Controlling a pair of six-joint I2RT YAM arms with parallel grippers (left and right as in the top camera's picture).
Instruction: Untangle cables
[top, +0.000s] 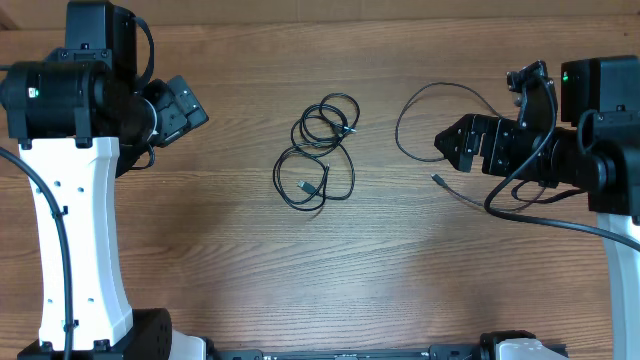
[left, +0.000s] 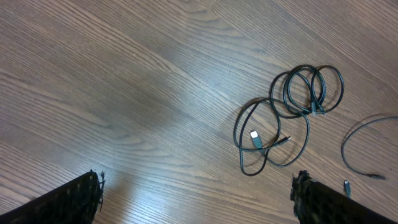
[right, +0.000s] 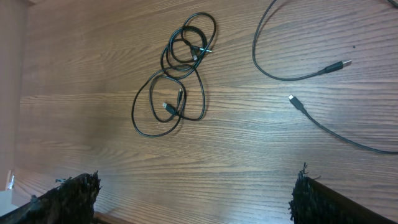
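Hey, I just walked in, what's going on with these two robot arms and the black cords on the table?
The arms are set up to untangle cables, but neither is touching anything yet. The left gripper and the right gripper are both open and empty, at opposite sides of the wooden table. A tangled bundle lies in the middle, and a loose cable lies apart from it near the right arm.
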